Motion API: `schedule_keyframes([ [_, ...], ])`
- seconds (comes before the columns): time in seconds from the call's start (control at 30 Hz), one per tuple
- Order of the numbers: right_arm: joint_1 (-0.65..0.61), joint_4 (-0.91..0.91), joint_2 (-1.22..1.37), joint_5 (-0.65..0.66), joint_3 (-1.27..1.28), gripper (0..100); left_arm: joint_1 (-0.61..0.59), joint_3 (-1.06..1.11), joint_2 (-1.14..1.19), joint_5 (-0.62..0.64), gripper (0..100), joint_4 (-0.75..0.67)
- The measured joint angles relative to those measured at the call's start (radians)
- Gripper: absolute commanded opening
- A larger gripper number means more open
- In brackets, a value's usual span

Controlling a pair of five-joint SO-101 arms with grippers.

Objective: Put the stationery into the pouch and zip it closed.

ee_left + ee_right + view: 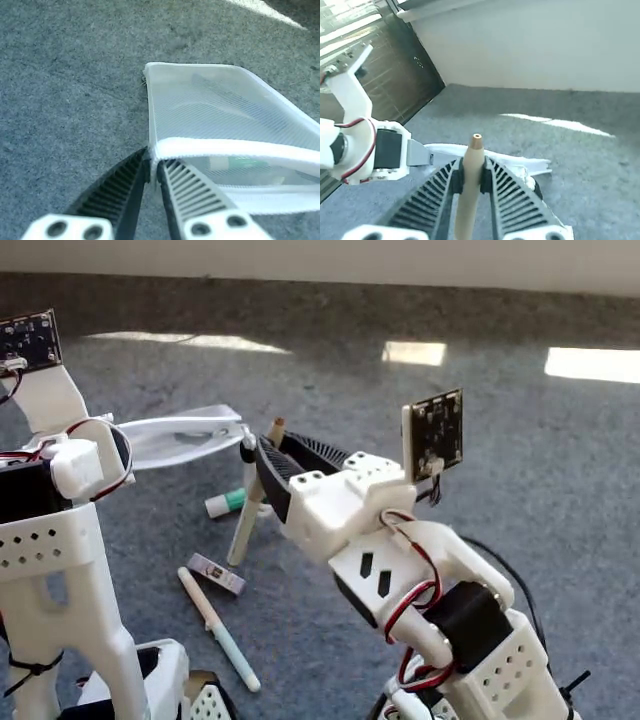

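My left gripper (pixel 152 162) is shut on the rim of the white mesh pouch (pixel 215 115), at a corner by its mouth. It holds the pouch (pixel 180 438) off the grey floor at the left. A green-capped item shows through the mesh. My right gripper (pixel 471 170) is shut on a beige pen (pixel 470 200). The pen (pixel 250 505) stands tilted, with its tip up close to the pouch's free end. On the floor lie a green-capped glue stick (pixel 225 502), a small purple eraser (pixel 217 573) and a white pen with a teal end (pixel 218 628).
Grey carpet (pixel 480 440) stretches open to the right and behind. The left arm's white base (pixel 70 580) stands at the near left, close to the loose items. A wall and dark panelling (pixel 400 75) rise at the far edge.
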Motion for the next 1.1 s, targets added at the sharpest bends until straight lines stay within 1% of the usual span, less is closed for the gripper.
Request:
schedule_keyframes([
  [0.17, -0.037, -0.103, 0.0, 0.072, 0.0, 0.4, 0.0, 0.0, 0.0, 0.0, 1, 0.0],
  [0.4, -0.041, -0.284, 0.0, 0.132, 0.0, 0.4, 0.0, 0.0, 0.0, 0.0, 1, 0.0],
  [0.63, -0.043, -0.471, 0.018, 0.137, 0.002, 0.4, 0.0, 0.0, 0.0, 0.0, 1, 0.0],
  [0.87, -0.043, -0.651, 0.16, 0.137, 0.002, 0.4, 0.0, 0.0, 0.0, 0.0, 1, 0.0],
  [1.1, -0.032, -0.766, 0.261, 0.137, 0.041, 0.4, 0.0, 0.0, 0.0, 0.0, 1, 0.0],
])
